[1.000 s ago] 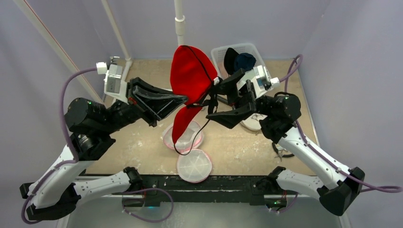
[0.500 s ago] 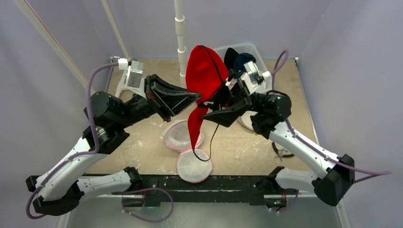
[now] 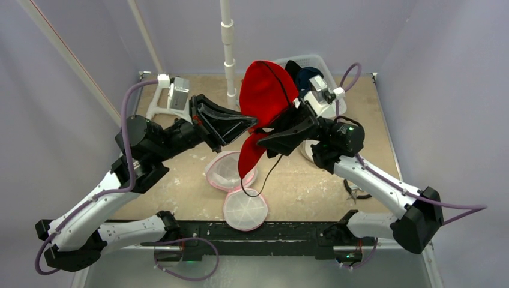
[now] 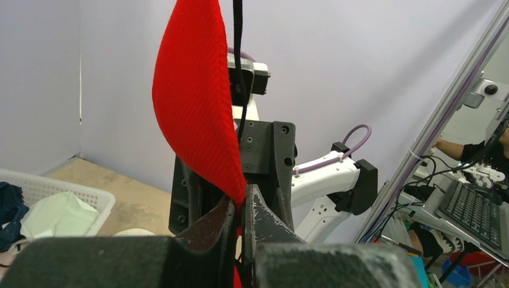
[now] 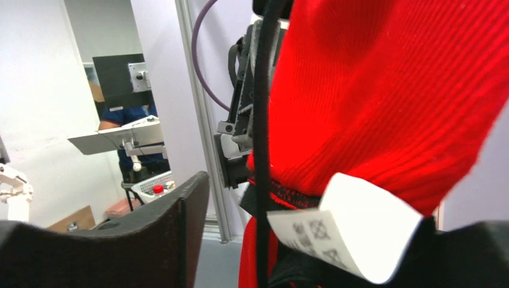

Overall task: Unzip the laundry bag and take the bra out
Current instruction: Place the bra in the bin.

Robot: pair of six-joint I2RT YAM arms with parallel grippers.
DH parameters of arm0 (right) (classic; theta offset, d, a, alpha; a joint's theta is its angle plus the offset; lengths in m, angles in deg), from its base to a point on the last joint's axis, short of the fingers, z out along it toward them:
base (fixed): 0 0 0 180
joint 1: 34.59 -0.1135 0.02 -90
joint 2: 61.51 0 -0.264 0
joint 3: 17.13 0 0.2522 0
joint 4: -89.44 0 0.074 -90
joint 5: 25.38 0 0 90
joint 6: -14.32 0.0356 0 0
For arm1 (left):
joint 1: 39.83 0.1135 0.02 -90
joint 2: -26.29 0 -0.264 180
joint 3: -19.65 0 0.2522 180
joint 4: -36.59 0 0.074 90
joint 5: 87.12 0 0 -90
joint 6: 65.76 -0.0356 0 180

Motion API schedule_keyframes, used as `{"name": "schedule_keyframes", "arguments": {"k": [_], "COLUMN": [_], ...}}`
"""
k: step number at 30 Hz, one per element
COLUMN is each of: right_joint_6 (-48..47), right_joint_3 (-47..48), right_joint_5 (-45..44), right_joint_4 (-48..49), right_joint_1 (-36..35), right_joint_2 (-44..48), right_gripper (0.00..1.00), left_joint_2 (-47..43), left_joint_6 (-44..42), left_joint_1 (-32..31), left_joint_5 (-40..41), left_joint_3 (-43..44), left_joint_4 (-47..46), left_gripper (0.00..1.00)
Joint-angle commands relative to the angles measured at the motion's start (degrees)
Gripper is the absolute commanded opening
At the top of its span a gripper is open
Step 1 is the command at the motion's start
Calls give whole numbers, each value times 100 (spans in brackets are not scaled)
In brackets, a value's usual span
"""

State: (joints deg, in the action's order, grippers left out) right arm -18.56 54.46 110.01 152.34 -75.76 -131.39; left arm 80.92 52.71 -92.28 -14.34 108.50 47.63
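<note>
So the left gripper [image 3: 254,127] is pinching the red bra [image 3: 264,96] tight at its middle and holding it up in the air over the middle of the table [image 3: 300,186]. In the left wrist view the jaws are squeezing right on the fabric. A black strap [image 3: 267,175] is dangling down from it. Underneath, the pink-rimmed mesh laundry bag [image 3: 245,210] is lying open on the table in two round halves, with the bra fully out of it. The right gripper [image 3: 267,134] is sitting around the bra's middle from the other side with its jaws partly apart. The right wrist view is showing a gap between one finger [image 5: 162,240] and the fabric, and a white label [image 5: 354,225] is hanging by the other. A white basket [image 3: 313,58] holding dark clothes is sitting at the back right.
</note>
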Motion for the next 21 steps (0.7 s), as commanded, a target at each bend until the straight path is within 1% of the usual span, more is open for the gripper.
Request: {"name": "schedule_keyframes", "arguments": {"k": [1, 3, 5, 9, 12, 13, 15, 16, 18, 20, 21], "right_joint_6": [126, -4, -144, -271, -412, -463, -558, -636, -808, -981, -1187], "right_joint_3": [150, 192, 194, 136, 133, 133, 120, 128, 149, 199, 252], "right_joint_5": [-43, -4, -35, -140, -198, -227, -277, -279, -295, -369, -495], "right_joint_4": [355, 150, -23, -134, -302, -353, -481, -600, -887, -1263, -1568], "right_joint_1": [-135, -184, -213, -208, -208, -210, -212, -207, -204, -205, -201], "right_joint_2": [-54, -58, -21, 72, 137, 166, 242, 271, 349, 456, 541], "right_gripper": [59, 58, 51, 33, 21, 16, 2, 0, 0, 0, 0], "left_joint_2": [-118, -140, -151, -155, -217, -251, -330, -364, -395, -414, -441], "left_joint_6": [12, 1, -8, -23, -96, -127, -187, -200, -218, -254, -275], "left_joint_1": [38, 28, 32, 30, 28, 32, 34, 31, 31, 33, 34], "left_joint_5": [190, 230, 269, 318, 599, 698, 784, 797, 793, 777, 803], "left_joint_3": [-3, 4, -2, -9, -59, -97, -177, -210, -246, -270, -286], "left_joint_4": [-317, -309, -299, -274, -195, -184, -191, -200, -175, -73, 4], "left_gripper": [0, 0, 0, 0, 0, 0, 0, 2, 9, 28, 39]}}
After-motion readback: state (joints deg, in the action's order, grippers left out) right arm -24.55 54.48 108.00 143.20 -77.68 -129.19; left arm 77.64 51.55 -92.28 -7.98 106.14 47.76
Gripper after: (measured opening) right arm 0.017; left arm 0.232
